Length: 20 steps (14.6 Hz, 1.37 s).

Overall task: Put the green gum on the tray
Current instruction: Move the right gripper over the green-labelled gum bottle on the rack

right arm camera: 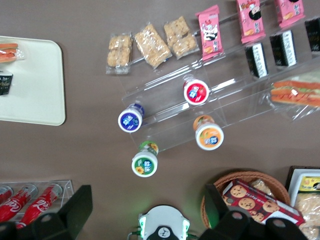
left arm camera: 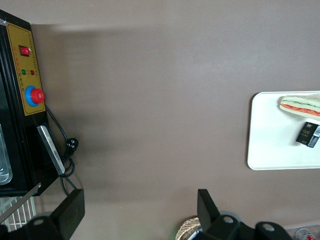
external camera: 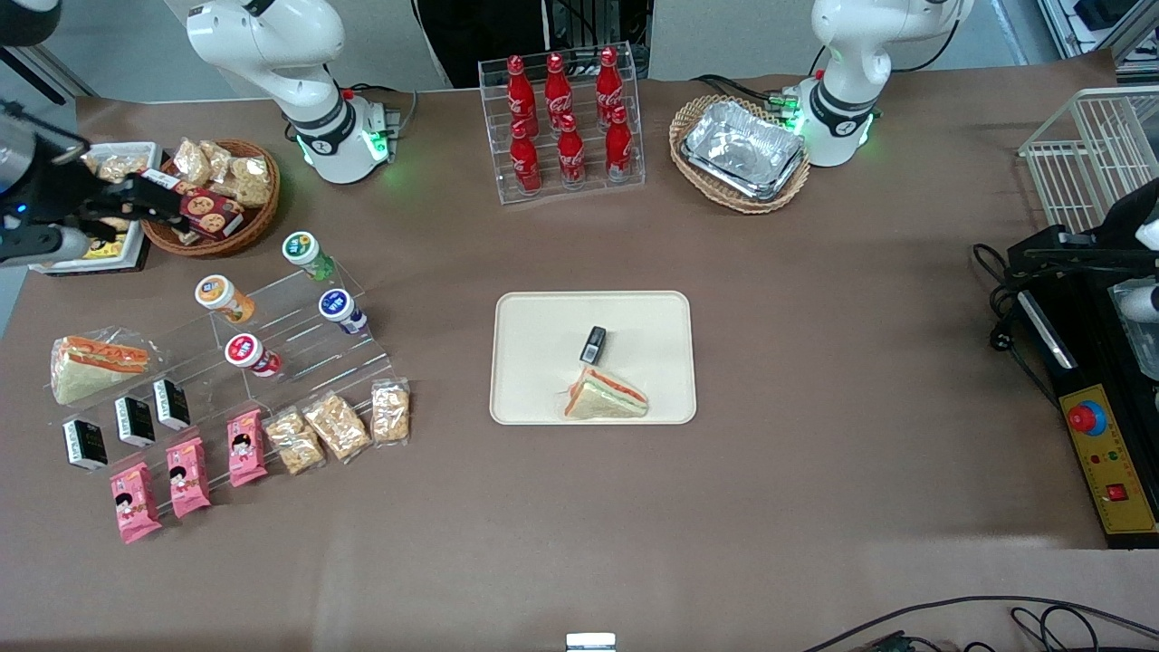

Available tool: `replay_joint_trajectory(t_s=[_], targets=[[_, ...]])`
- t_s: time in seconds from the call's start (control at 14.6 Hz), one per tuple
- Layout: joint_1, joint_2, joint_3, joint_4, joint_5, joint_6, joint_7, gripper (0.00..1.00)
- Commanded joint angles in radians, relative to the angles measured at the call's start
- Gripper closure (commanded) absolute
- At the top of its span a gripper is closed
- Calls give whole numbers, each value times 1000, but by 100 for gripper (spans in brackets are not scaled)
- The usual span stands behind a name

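Observation:
The green gum (external camera: 305,251) lies tilted on the top step of a clear acrylic stand (external camera: 299,335), its white lid with a green label facing up; it also shows in the right wrist view (right arm camera: 144,162). The cream tray (external camera: 543,362) lies mid-table, also in the right wrist view (right arm camera: 35,90), and holds a sandwich (external camera: 605,396) and a small black box (external camera: 593,344). My gripper (external camera: 149,201) hangs high over the working arm's end of the table, near the snack basket, apart from the gum. In the right wrist view my gripper (right arm camera: 147,210) is open and empty.
On the stand are orange (external camera: 220,295), blue (external camera: 340,308) and red (external camera: 247,351) gum bottles. A wicker basket of cookies (external camera: 217,195), a cola rack (external camera: 566,122) and a basket with foil trays (external camera: 741,152) stand farther from the camera. Snack packets (external camera: 335,426) lie nearer.

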State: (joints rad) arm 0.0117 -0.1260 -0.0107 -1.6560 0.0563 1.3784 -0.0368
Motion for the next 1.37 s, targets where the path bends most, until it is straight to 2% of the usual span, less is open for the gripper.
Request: replay_joint_trajectory(t_s=[0.0, 0.27, 0.82, 1.3], targets=[[25, -154, 0, -233, 20, 121, 35, 0], [59, -279, 5, -482, 20, 304, 35, 0], [62, -296, 43, -731, 19, 536, 35, 0], [62, -282, 51, -837, 14, 632, 35, 0]])
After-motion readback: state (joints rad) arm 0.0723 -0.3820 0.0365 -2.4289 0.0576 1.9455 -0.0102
